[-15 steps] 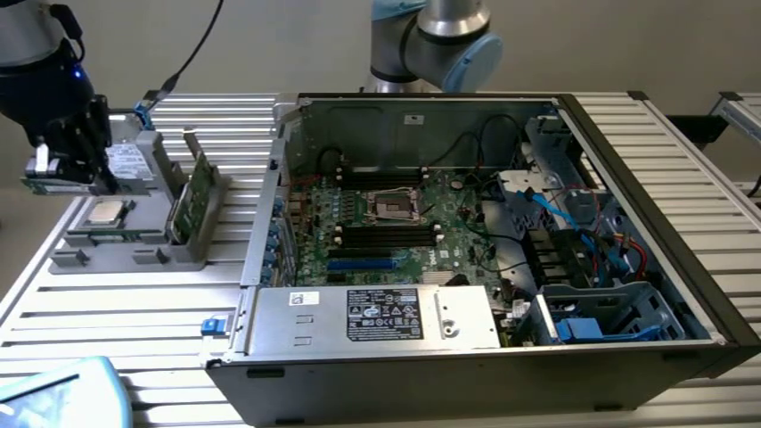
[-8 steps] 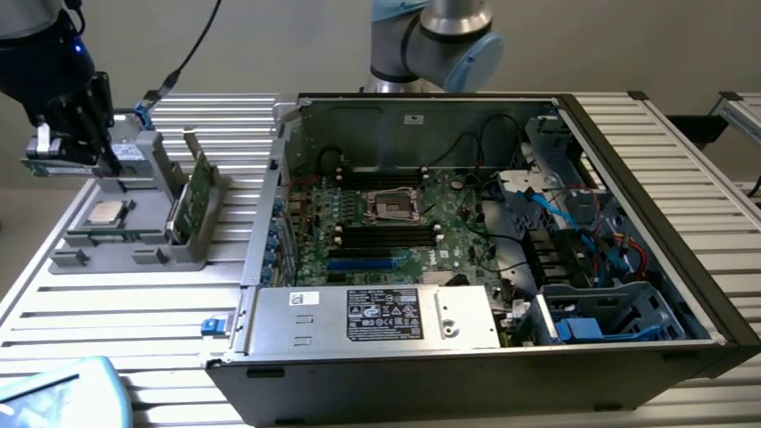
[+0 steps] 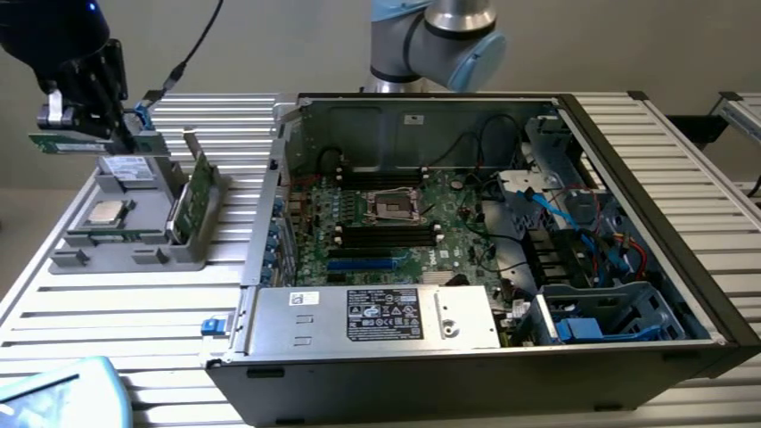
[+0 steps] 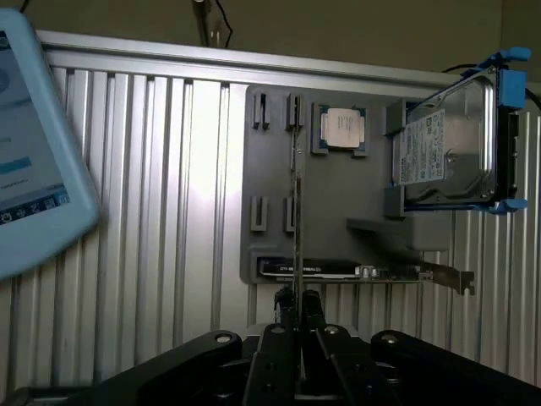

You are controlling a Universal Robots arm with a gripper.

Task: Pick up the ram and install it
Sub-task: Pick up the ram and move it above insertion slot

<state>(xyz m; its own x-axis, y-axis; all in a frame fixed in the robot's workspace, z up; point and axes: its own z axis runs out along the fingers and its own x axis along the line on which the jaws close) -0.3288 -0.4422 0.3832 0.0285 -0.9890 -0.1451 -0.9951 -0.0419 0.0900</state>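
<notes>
The ram [image 3: 60, 140] is a thin green stick lifted in the air above the grey parts tray [image 3: 84, 259], at the exterior view's far left. My gripper [image 3: 117, 132] is shut on it, holding it level over the tray. In the wrist view the ram [image 4: 296, 194] shows edge-on as a thin line rising from between my closed fingertips [image 4: 297, 300]. The open computer case [image 3: 666, 223] lies to the exterior view's right, with the motherboard [image 3: 458, 209] and its black memory slots [image 3: 387, 234] facing up.
On the tray sit a silver processor chip [image 3: 107, 211], a hard drive [image 3: 125, 169] and an upright green card with a metal bracket [image 3: 191, 201]. A pale blue tablet [image 3: 48, 392] lies at the near left corner. A power supply [image 3: 374, 316] fills the case's front.
</notes>
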